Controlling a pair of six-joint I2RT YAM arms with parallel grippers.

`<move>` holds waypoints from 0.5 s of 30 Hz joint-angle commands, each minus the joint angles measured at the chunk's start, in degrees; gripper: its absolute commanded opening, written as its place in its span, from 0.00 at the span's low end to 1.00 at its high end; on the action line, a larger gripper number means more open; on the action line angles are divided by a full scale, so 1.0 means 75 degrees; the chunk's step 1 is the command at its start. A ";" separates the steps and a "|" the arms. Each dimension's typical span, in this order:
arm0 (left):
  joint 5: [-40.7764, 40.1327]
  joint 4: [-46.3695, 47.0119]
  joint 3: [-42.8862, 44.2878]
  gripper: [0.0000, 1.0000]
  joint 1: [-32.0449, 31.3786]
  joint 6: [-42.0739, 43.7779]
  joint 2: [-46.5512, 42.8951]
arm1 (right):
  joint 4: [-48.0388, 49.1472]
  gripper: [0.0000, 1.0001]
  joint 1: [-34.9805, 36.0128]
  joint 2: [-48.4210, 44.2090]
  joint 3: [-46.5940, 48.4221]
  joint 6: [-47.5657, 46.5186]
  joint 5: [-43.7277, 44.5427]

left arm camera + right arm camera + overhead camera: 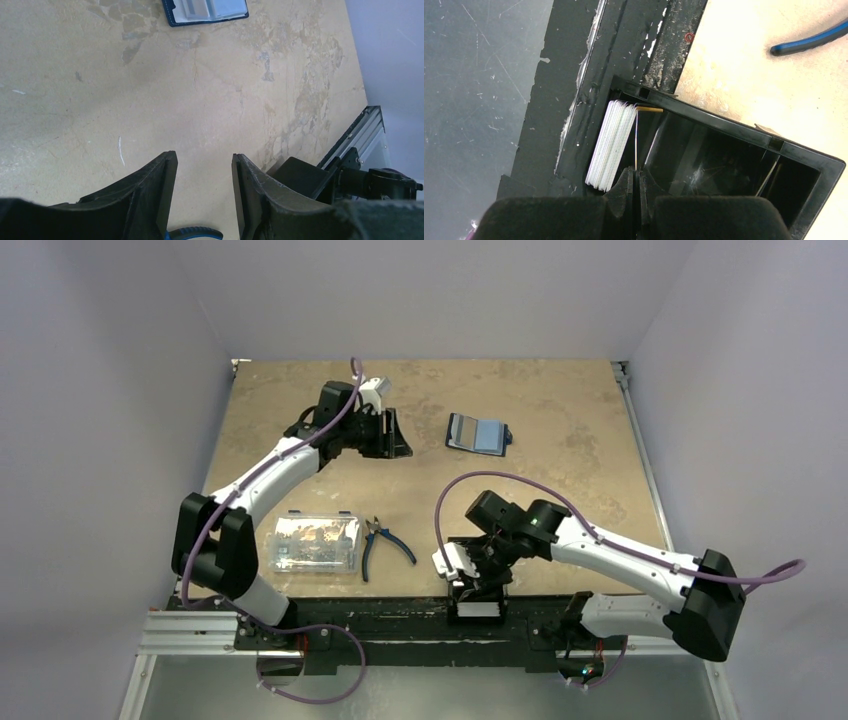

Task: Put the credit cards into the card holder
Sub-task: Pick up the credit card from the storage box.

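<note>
Top view: left gripper (390, 432) sits out toward the far-left part of the surface (560, 490). Card holder (477, 433) lies open and flat just right of it, far-center, not touching. Right gripper (476, 585) is low at the near edge, center. Clear box (314, 543) and blue-handled pliers (383, 543) are near-left, side by side.

Left wrist: gripper fingers spread, nothing btwn them, bare surface underneath. Card holder is at the top of view, well apart from the fingertips.

Right wrist: gripper pressed together, pinching a single card (636, 140) edge-on, orange-yellow along its top edge. The card stands just beside the stack of white credit cards (610, 145), which leans against the end wall of the black tray (744, 134). Rest of the tray is hard to read, dark.
</note>
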 commanded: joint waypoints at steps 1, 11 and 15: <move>0.0423 0.0464 -0.0043 0.48 0.0051 -0.0215 0.0088 | 0.0224 0.00 0.0046 -0.0174 0.0058 0.0202 0.0171; 0.0705 0.0636 -0.0135 0.48 0.0051 -0.0352 0.0213 | 0.1725 0.00 0.0046 -0.0125 -0.0012 0.2043 0.1624; 0.0719 0.0642 -0.0139 0.48 0.0051 -0.0352 0.0168 | 0.1804 0.00 0.0046 -0.0068 -0.0021 0.2064 0.2442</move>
